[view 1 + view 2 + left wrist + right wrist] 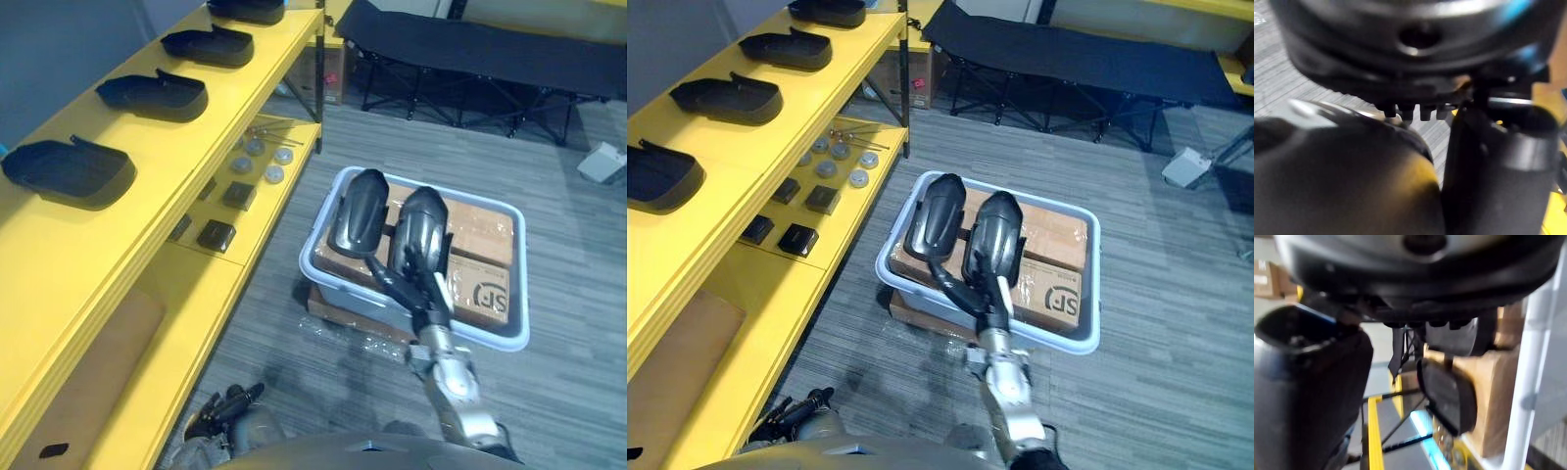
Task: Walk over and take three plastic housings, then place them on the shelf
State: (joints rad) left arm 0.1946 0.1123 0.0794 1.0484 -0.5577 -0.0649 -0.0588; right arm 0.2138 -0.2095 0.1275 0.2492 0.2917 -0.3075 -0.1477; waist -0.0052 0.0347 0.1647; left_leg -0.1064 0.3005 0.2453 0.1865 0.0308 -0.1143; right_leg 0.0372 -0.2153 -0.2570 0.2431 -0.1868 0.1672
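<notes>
"Left eye view: how far along?"
"Four black plastic housings (69, 171) lie on the yellow shelf (147, 230); two glossy dark-grey plastic housings (358, 213) stand on cardboard boxes (480, 235) in a pale plastic bin (522, 274)."
"The hands?"
"Right robot hand (407, 284) at their base, left robot hand (223, 406) low; clamped or not, I cannot tell. Lifting and shelving seem left."

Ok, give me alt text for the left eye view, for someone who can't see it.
The robot's right hand reaches to two dark plastic housings resting on cardboard boxes in a pale tray; four more housings lie along the yellow shelf at left.
</notes>
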